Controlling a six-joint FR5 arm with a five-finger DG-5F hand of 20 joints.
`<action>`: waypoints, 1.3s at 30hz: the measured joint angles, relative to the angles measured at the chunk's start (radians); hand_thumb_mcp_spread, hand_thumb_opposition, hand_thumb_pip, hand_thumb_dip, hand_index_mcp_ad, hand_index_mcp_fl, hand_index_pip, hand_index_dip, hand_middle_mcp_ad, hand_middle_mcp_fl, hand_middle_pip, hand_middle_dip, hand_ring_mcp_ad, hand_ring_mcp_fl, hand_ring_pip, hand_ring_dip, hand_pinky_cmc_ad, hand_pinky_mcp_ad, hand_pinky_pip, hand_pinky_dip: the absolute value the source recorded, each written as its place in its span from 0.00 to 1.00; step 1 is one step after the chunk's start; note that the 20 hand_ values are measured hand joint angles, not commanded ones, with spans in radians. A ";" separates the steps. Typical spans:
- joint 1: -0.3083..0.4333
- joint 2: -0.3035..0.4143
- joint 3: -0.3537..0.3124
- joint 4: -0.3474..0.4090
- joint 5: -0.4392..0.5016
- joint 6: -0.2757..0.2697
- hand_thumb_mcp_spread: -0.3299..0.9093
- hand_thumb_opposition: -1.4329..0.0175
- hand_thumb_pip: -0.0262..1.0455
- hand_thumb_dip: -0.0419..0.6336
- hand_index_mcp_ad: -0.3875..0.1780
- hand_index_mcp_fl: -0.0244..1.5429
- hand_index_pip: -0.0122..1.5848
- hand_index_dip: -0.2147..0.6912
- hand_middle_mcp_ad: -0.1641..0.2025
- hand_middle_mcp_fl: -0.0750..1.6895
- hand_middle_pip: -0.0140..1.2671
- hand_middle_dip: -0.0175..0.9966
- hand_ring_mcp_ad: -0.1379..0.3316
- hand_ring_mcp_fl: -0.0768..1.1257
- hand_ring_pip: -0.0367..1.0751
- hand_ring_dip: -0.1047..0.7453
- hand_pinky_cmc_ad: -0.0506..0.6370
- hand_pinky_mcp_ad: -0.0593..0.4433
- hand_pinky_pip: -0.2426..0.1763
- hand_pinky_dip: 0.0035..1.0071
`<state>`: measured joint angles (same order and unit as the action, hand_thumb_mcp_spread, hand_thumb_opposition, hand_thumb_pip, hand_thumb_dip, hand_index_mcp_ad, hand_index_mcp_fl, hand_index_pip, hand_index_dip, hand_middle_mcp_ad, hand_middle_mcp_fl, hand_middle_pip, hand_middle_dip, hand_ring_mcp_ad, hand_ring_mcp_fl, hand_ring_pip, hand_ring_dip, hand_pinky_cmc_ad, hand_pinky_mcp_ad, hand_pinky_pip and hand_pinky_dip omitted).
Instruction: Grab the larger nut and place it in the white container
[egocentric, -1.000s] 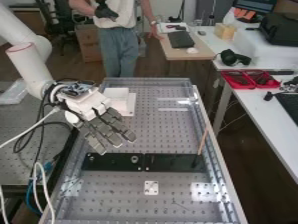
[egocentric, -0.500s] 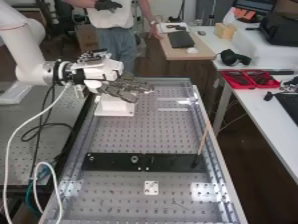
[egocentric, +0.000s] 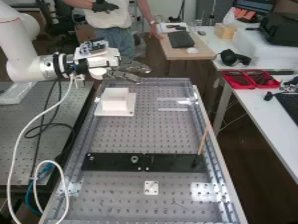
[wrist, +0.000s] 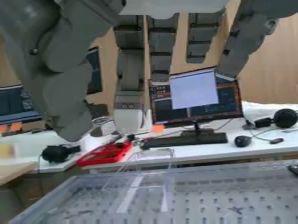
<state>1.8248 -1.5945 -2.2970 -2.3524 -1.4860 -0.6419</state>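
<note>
1. Comes in at the upper left of the high view as a white arm (egocentric: 25, 52), bent, then running nearly level toward the right.
2. Borders a grey perforated table (egocentric: 23, 120) along the left edge of the counter (egocentric: 156, 137), with a loose white cable (egocentric: 14, 155) looping beside it.
3. Carries the smaller nut (egocentric: 91, 158) on the left part of the flat black bar (egocentric: 110, 162).
4. Ends in the hand (egocentric: 104, 61), raised near the counter's far left corner and pointing right, with fingers (wrist: 161, 50) extended and apart, well open, gripping nothing, and with the thumb (wrist: 66, 90) well to one side.
5. Sits near the far left corner, just below the hand in the high view: the white container (egocentric: 115, 100).
6. Stands on the bar: the bearing (egocentric: 134, 159), with a broad perforated stretch between bar and container.
7. Leans upright near the right rim: a thin stick (egocentric: 203, 140).
</note>
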 joint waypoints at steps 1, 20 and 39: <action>0.001 0.001 -0.003 0.000 -0.008 0.001 0.51 0.43 0.66 0.45 0.69 0.29 0.97 0.43 0.61 0.16 0.10 0.27 0.64 0.06 0.13 0.24 0.53 0.65 0.55 0.33; -0.009 -0.120 -0.024 0.101 -0.118 0.042 0.51 0.43 0.66 0.45 0.69 0.30 0.97 0.38 0.61 0.16 0.10 0.27 0.64 0.06 0.13 0.24 0.53 0.61 0.55 0.33; -0.001 -0.205 -0.045 0.123 -0.095 0.075 0.50 0.43 0.67 0.45 0.69 0.30 0.97 0.31 0.61 0.16 0.10 0.25 0.63 0.08 0.14 0.24 0.55 0.59 0.55 0.35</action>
<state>1.8234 -1.7997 -2.3417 -2.2295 -1.5810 -0.5673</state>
